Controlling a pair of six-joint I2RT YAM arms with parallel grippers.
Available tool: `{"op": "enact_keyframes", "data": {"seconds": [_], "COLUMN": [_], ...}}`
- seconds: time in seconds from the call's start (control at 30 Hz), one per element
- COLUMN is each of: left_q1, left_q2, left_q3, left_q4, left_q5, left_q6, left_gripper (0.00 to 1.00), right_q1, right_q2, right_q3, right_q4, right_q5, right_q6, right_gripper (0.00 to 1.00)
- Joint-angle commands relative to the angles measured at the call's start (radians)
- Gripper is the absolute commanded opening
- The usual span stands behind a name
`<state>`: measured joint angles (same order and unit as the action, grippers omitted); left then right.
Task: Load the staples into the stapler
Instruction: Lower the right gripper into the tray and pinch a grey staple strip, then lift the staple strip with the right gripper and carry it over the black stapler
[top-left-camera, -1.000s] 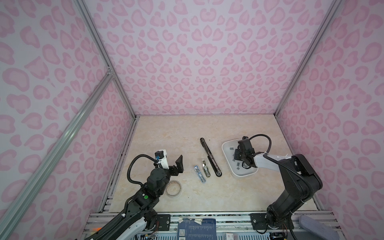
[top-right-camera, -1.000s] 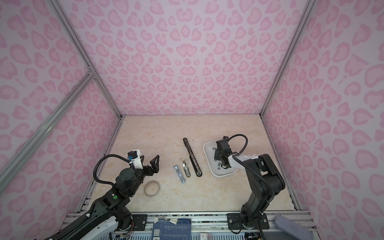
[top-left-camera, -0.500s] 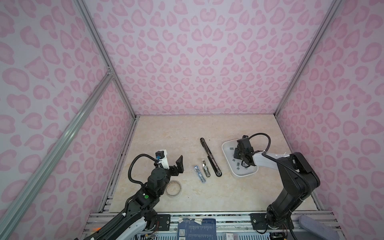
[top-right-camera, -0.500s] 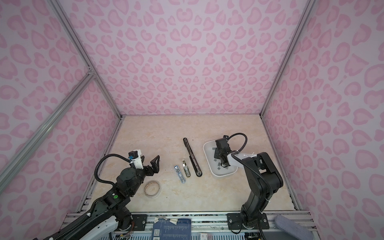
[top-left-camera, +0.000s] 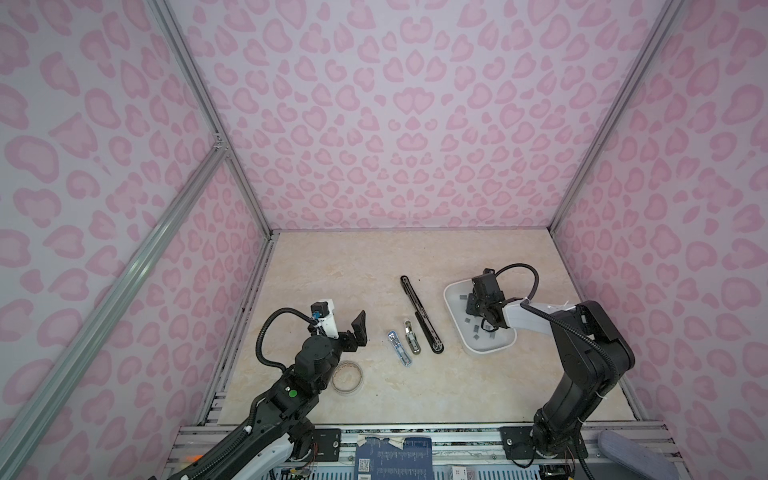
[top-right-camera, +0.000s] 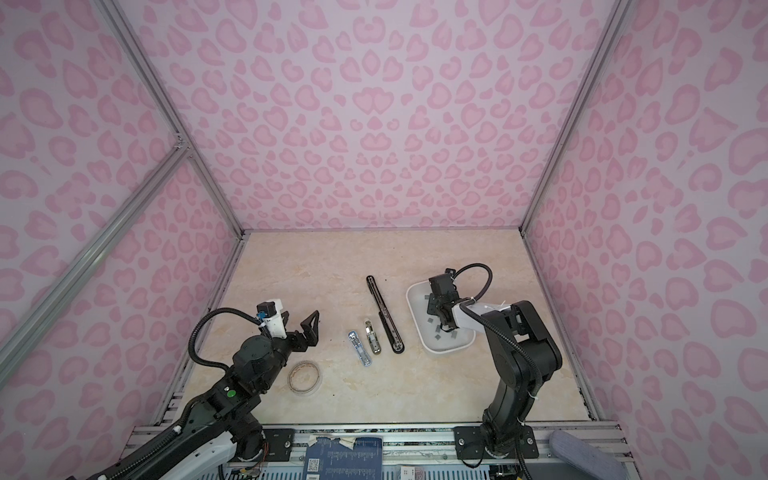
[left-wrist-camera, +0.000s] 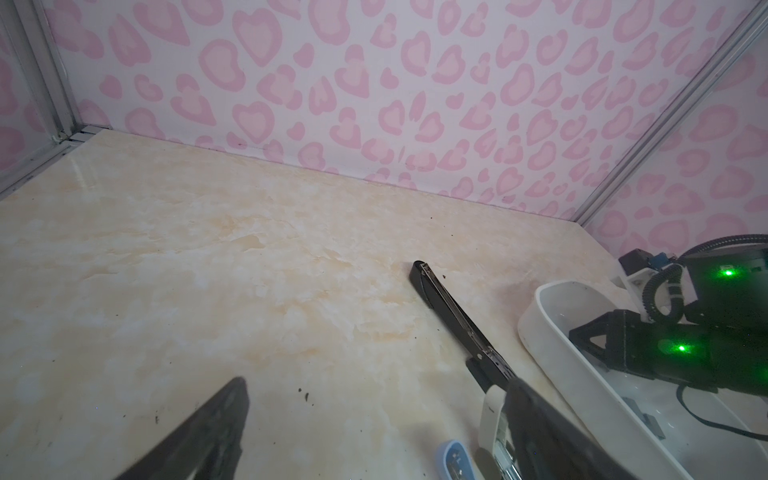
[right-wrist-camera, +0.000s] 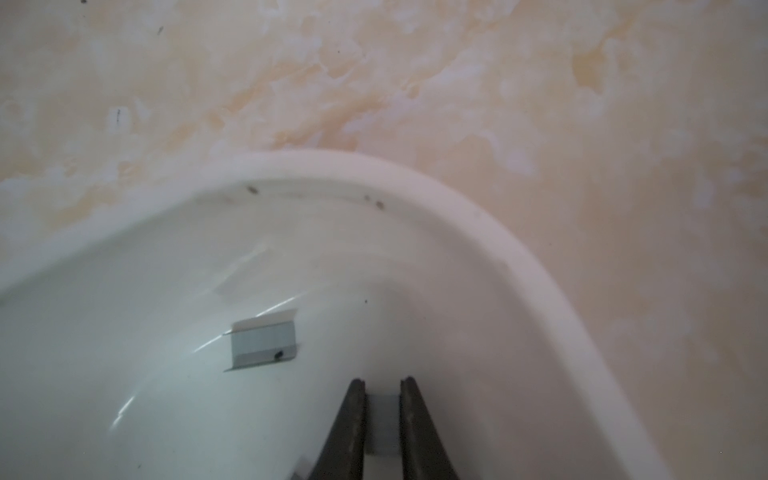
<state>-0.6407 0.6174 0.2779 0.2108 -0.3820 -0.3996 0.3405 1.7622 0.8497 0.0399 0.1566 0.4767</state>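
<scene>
— Right wrist view: what has the right pincer (right-wrist-camera: 382, 380) got?

— Its two dark fingers stand close together, clamped on a grey staple strip (right-wrist-camera: 382, 419) that fills the narrow gap between them. The pincer is low inside the white tray (right-wrist-camera: 415, 174), facing one rounded corner of it.

— And the other staples (top-left-camera: 468, 320)?

— In both top views they lie scattered on the tray floor, under and around that pincer. Up close, one loose strip (right-wrist-camera: 264, 343) lies just ahead of the tips and off to one side, not touching them.

— Where is the stapler?

— The black stapler (top-left-camera: 419, 316) lies opened out flat on the table (top-left-camera: 353, 270), just outside the tray. It sits between the two pincers, nearer the right one. Past it, toward the left pincer (top-left-camera: 344, 330), a small blue stapler (top-left-camera: 398, 348) and a small silvery stapler (top-left-camera: 411, 338) lie side by side.

— The left pincer?

— Spread wide, holding nothing, above the table and well apart from the tray. A roll of clear tape (top-left-camera: 347, 376) lies close behind it, beside its arm.

— Anything to read?

— A blue card (top-left-camera: 392, 455) on the front rail, behind both pincers, carries a square code and lines of print. The print is too small to read.
</scene>
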Motion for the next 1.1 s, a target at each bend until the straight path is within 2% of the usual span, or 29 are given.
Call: {"op": "enact_keyframes", "data": {"seconds": [0.0,0.3,0.47,0.77,1.07], "left_q1": [0.001,0.001,0.001,0.001,0.001], "left_q2": [-0.005,-0.01,-0.01,-0.005,-0.02], "left_q3": [0.0,-0.002,-0.002,-0.003,-0.002], "left_q4": [0.021,0.019,0.022,0.021,0.012], "left_q5": [0.0,0.0,-0.002,-0.001,0.014], "left_q6": [0.002,0.005,0.006,0.007,0.005], "left_gripper": [0.97,0.97,0.97,0.97,0.97], "right_q1": [0.005,0.028,0.035,0.042,0.049], "right_q2": [0.013,0.044,0.049,0.05,-0.041], "right_q3": [0.004,0.043,0.048,0.051,0.024], "right_q4": [-0.037,-0.073,-0.08,-0.084,-0.082], "right_q5": [0.004,0.051,0.07,0.075,0.054], "right_q6": [-0.008,-0.012,-0.014,-0.017,-0.033], "right_gripper": [0.21,0.24,0.19,0.15,0.13]}}
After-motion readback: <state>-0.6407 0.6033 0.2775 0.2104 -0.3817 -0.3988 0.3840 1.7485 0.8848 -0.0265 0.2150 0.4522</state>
